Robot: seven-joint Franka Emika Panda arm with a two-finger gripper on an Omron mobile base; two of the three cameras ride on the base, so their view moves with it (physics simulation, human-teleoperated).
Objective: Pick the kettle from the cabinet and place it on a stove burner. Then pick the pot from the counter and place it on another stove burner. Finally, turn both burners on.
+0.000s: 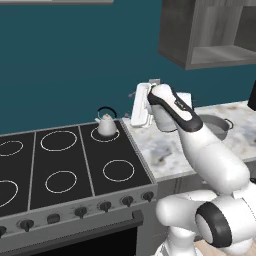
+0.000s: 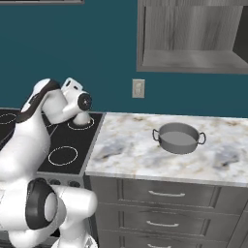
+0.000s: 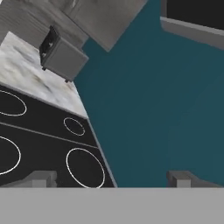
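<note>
gripper (image 3: 111,178) open — kettle (image 1: 106,125) on rear burner (image 1: 105,134), pot (image 2: 178,137) on counter (image 2: 126,145).

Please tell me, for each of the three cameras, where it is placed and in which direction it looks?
Left base view: behind the arm, on its left, looking forward and down at the cooktop with the kettle on a back ring; the arm rises at lower right.
Right base view: behind, on its right, facing the counter with the pot and the cabinet; the arm rises at lower left.
Hand view: on the hand, rolled, looking along the open gripper over the rings toward the teal wall.
Both base views share cooktop, pot and cabinet.
</note>
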